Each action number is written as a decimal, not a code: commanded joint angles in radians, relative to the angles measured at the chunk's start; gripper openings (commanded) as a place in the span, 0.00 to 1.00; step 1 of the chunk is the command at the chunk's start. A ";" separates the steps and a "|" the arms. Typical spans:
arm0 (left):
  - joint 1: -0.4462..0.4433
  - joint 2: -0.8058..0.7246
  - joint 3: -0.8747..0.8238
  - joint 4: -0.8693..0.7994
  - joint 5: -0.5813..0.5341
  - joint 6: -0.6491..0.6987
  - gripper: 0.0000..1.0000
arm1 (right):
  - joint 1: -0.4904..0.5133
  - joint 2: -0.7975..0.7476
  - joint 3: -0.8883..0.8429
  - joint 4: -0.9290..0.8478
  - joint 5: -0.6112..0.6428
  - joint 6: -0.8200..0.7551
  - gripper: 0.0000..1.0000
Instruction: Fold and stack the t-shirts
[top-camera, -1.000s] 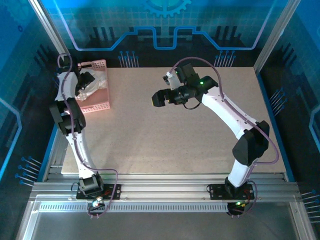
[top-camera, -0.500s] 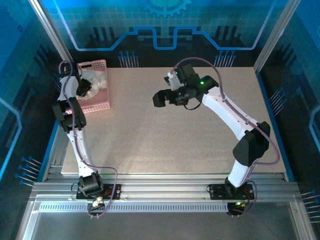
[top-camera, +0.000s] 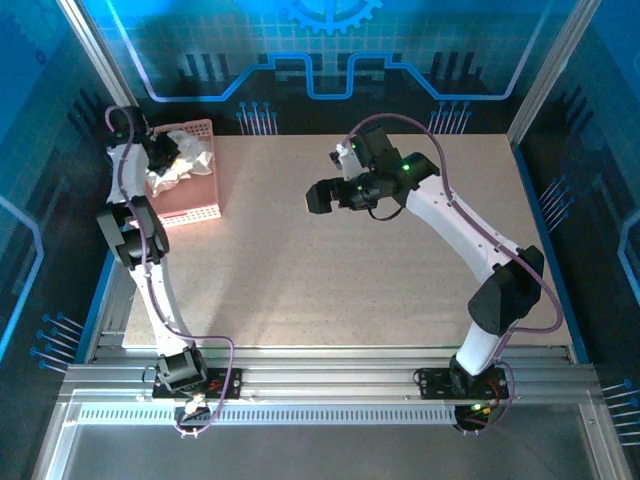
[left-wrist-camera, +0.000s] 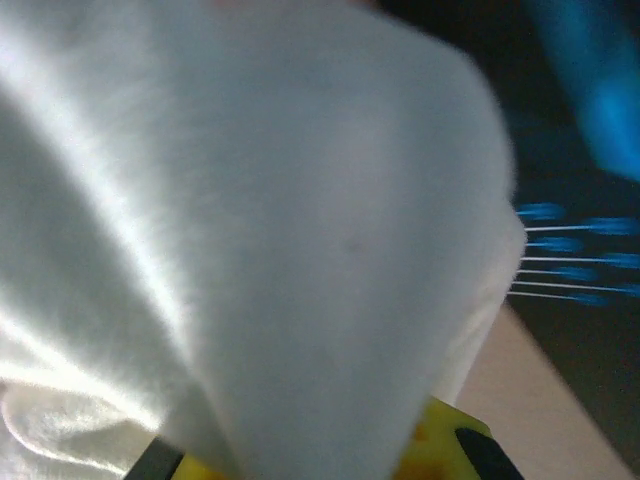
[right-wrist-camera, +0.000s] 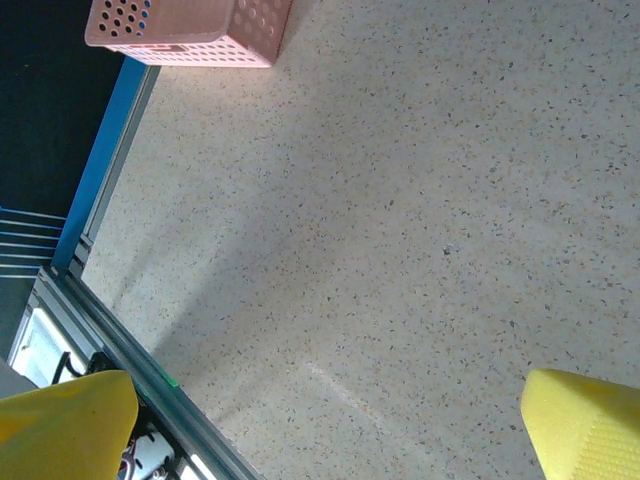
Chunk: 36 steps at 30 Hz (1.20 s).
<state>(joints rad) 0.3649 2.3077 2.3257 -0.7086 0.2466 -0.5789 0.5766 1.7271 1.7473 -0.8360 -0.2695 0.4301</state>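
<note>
Since the earlier frame my left claw (top-camera: 166, 163) has pinched shut on the crumpled white soft-fabric t-shirt (top-camera: 190, 158) in the pink plastic lattice basket (top-camera: 195, 207), upper left, to lift it out. My right claw (top-camera: 318, 196) hangs wide open, empty, mid-frame over the speckled tabletop (top-camera: 350, 290).

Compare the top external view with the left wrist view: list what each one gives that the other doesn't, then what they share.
Top external: the pink basket at the far left corner of the table, the left gripper shut on the t-shirt over it, and the right gripper open over the middle of the table. Left wrist: a close look at the white fabric draped over its yellow fingertips. Shared: the t-shirt and some bare table.
</note>
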 joint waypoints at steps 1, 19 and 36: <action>-0.040 -0.214 0.130 0.085 0.095 -0.022 0.00 | -0.012 -0.028 -0.010 0.021 -0.016 -0.001 1.00; -0.562 -0.379 0.322 0.229 0.210 -0.222 0.00 | -0.377 -0.327 -0.233 0.077 -0.068 0.010 1.00; -0.636 -0.387 -0.826 0.505 0.089 -0.331 0.80 | -0.422 -0.381 -0.571 0.115 -0.074 0.030 1.00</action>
<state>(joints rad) -0.2955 1.9358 1.5593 -0.3016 0.3576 -0.8616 0.1089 1.3296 1.1786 -0.7357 -0.3313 0.4461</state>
